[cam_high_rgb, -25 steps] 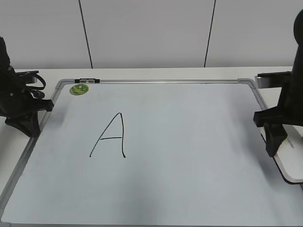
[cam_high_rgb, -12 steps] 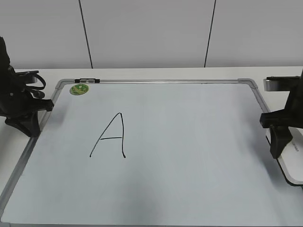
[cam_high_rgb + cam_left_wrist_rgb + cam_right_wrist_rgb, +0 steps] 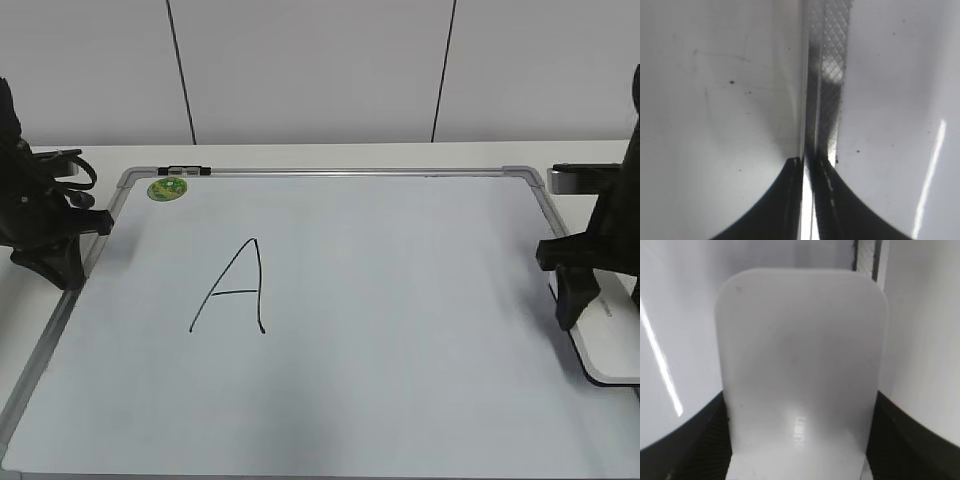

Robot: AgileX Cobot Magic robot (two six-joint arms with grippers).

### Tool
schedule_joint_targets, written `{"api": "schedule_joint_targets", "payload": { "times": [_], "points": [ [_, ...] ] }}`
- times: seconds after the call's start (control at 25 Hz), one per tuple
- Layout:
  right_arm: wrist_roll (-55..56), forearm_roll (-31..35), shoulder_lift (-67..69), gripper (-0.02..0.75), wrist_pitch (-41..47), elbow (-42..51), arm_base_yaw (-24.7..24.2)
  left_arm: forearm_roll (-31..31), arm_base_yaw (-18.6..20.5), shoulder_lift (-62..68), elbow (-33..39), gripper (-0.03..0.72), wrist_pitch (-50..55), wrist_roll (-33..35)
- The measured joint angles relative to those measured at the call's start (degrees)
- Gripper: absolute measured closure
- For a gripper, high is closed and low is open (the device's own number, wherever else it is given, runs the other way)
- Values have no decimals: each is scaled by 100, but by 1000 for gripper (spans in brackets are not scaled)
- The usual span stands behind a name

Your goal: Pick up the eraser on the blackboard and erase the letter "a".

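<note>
Blackboard (image 3: 400, 330) flat on bench (image 3: 330, 155), filling most of it. Capital "A" (image 3: 232, 288) left of centre. Round magnet (image 3: 167, 188) in far-left corner. Eraser (image 3: 610, 335) at right frame edge, under right gripper (image 3: 580, 290). Left gripper (image 3: 60, 262) over left frame.

The eraser (image 3: 612, 345) is cut off at the frame's right edge, its lettering (image 3: 799, 432) blurred.

Blackboard (image 3: 400, 330): pale bluish-white surface, grey metal frame, grey corners. Capital "A" (image 3: 232, 288): thin black strokes, left of centre. Magnet (image 3: 167, 188) at far left corner: round, green with yellowish marking. Eraser (image 3: 800, 375) at right edge: white, faint grey lettering, dark underside. Both grippers: black.
</note>
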Motion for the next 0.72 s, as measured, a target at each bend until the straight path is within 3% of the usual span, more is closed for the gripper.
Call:
{"api": "schedule_joint_targets", "payload": {
  "times": [0.44,0.72],
  "points": [
    [-193,0,1009,221,492,-1388,-9,0,0,0,0,624,0,0],
    [-463,323,1284,221,543,-1750,-400,-9,0,0,-9,624,0,0]
  ]
}}
